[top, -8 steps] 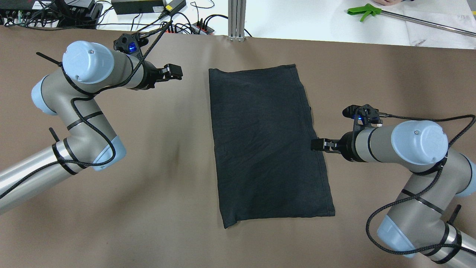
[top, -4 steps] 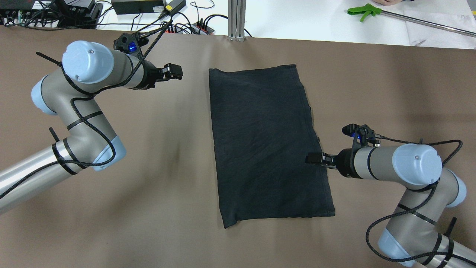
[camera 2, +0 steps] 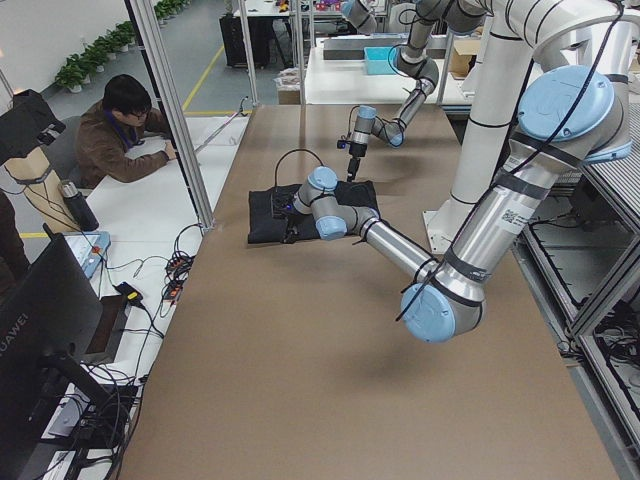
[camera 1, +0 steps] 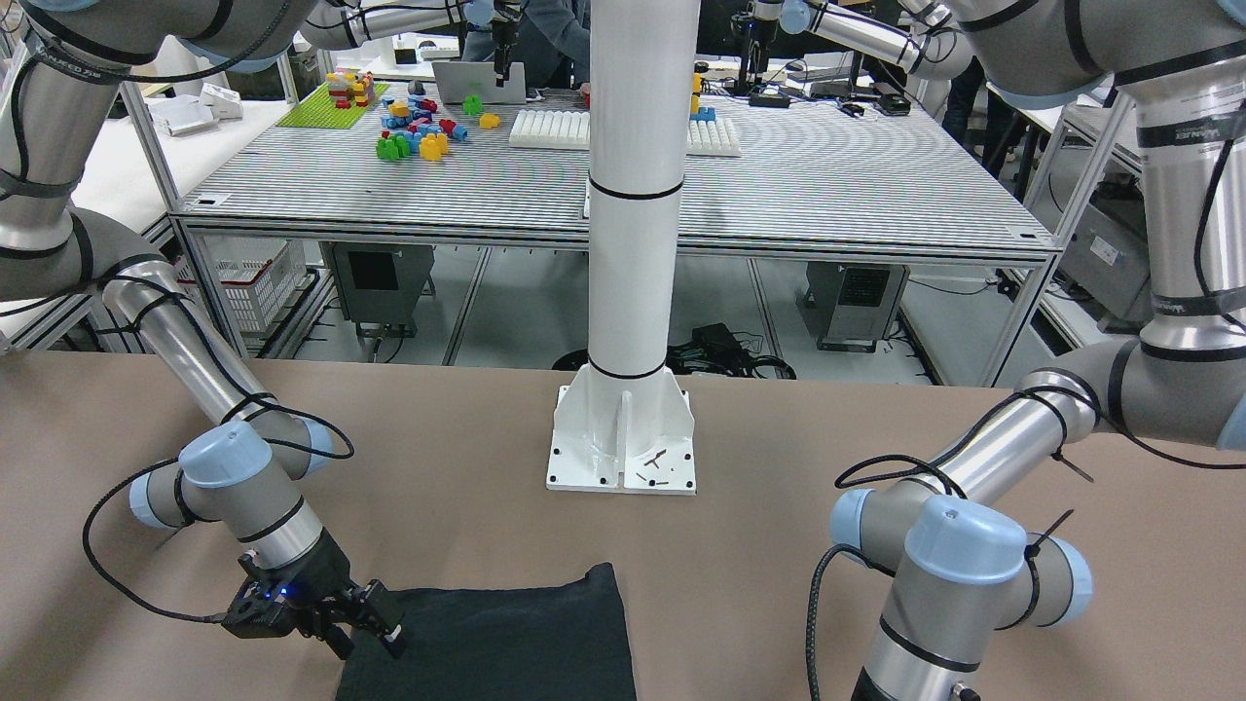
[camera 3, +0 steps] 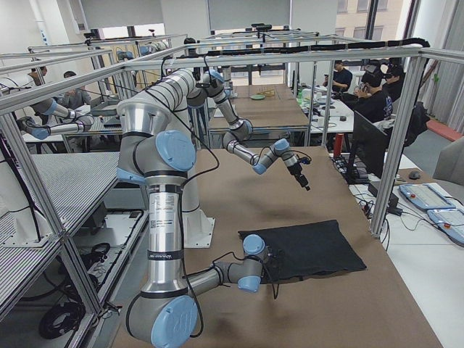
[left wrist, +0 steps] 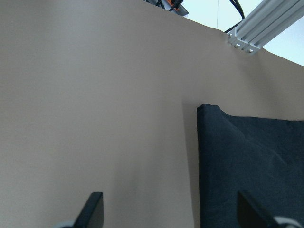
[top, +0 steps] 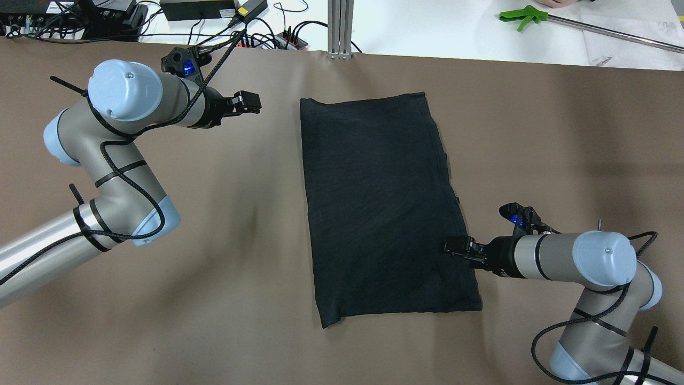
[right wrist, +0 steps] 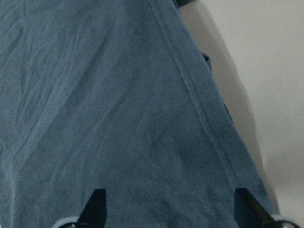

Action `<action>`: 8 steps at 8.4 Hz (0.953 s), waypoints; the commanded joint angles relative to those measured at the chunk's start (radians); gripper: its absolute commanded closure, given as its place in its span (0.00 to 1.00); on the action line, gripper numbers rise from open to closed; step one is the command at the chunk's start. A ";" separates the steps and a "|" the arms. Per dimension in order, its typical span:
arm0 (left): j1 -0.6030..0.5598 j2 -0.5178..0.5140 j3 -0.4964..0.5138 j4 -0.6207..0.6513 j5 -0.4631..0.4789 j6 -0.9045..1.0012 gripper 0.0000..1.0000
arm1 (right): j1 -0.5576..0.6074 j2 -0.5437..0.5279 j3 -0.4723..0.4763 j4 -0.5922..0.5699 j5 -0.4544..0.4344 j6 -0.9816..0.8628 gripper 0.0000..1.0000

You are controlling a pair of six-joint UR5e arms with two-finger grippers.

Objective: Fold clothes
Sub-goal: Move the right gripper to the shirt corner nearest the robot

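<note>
Black clothes (top: pixel 379 203) lie flat on the brown table (top: pixel 240 251), cables (top: pixel 267 33) behind.

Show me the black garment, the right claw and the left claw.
black garment (top: pixel 379 208), overhead view, middle of the cloth
right claw (top: pixel 451 246), overhead view, between its fingertips
left claw (top: pixel 253 101), overhead view, between its fingertips
</note>
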 commanded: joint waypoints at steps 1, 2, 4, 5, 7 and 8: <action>0.000 0.002 -0.002 -0.001 0.009 0.001 0.00 | -0.044 0.000 0.003 0.000 -0.024 0.058 0.05; 0.000 0.004 -0.002 -0.001 0.010 0.001 0.00 | -0.071 -0.001 -0.001 -0.001 -0.057 0.058 0.06; 0.000 0.010 0.000 -0.001 0.012 0.001 0.00 | -0.101 0.000 -0.004 -0.010 -0.084 0.060 0.06; 0.000 0.010 0.000 -0.001 0.017 0.001 0.00 | -0.130 0.002 -0.010 -0.010 -0.116 0.061 0.06; 0.000 0.008 0.003 -0.001 0.018 0.002 0.00 | -0.180 0.012 -0.010 -0.015 -0.167 0.063 0.08; 0.000 0.008 0.004 -0.001 0.018 0.002 0.00 | -0.181 0.026 -0.007 -0.029 -0.169 0.095 0.33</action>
